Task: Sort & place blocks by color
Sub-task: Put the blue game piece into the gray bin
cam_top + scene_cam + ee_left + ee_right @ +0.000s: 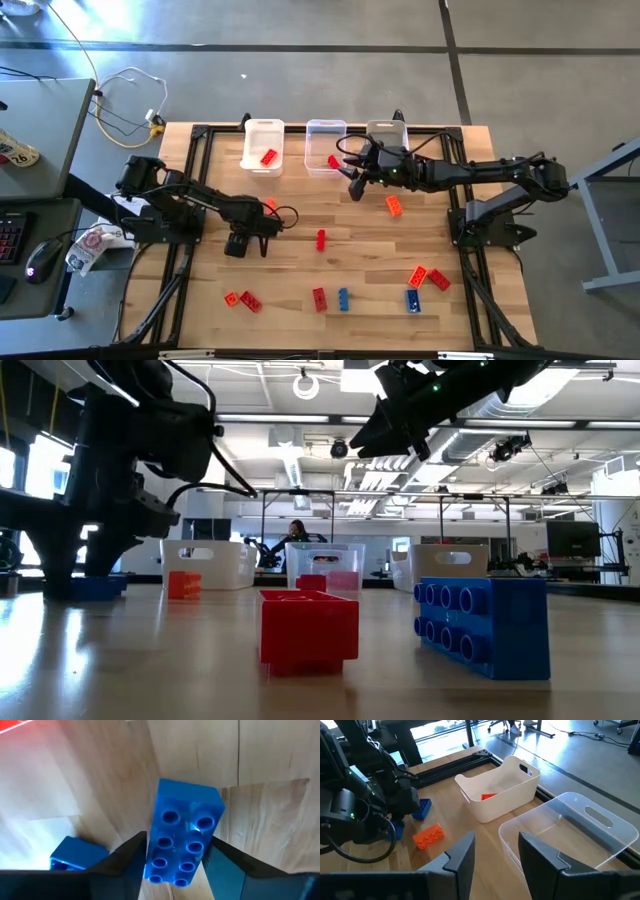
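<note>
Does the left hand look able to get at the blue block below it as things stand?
Probably yes. The left hand sits low on the table, one finger on each side of the blue block, and nothing shows between them. A second blue block lies clear beside it.

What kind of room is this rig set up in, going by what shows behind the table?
Probably a large open robotics lab or workshop. The low view shows an exposed ceiling with ducts and strip lights, a polished concrete floor surrounds the wooden table, and a desk with a keyboard and mouse stands beside it.
</note>
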Controlling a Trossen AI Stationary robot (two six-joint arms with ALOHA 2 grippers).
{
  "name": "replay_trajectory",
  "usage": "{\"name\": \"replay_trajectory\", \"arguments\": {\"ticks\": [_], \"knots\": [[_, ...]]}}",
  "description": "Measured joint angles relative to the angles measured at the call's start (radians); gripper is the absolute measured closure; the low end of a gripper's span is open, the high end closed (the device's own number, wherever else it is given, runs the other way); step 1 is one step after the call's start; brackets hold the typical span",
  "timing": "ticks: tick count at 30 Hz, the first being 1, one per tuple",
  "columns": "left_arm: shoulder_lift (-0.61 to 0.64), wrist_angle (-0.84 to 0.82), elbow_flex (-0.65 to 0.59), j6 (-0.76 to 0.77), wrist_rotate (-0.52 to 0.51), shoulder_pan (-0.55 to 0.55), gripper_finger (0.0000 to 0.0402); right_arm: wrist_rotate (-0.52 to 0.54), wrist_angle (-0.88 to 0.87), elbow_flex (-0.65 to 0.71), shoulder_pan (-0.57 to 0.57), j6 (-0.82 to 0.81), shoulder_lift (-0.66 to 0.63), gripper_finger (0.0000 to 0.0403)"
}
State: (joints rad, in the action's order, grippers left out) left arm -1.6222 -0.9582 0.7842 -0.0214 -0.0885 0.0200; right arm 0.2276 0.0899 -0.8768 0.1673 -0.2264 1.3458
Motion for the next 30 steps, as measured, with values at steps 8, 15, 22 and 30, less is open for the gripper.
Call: {"name": "replay_trajectory", "arguments": {"ticks": [8, 15, 22, 30], "knots": [[0.013, 0.008, -0.001, 0.036, 0.013, 0.000, 0.0290, -0.050, -0.071, -0.001, -0.006, -0.011, -0.047, 0.0265], [0.055, 0.087, -0.002, 0.071, 0.052, 0.000, 0.0290, -0.053, -0.138, -0.001, -0.051, -0.022, -0.098, 0.0265], [0.068, 0.160, 0.059, 0.062, 0.089, 0.000, 0.0290, -0.102, -0.186, -0.001, -0.093, 0.008, -0.126, 0.0265], [0.069, 0.241, 0.175, -0.018, 0.089, -0.006, 0.0290, -0.207, -0.205, -0.001, -0.130, 0.089, -0.125, 0.0265]]}}
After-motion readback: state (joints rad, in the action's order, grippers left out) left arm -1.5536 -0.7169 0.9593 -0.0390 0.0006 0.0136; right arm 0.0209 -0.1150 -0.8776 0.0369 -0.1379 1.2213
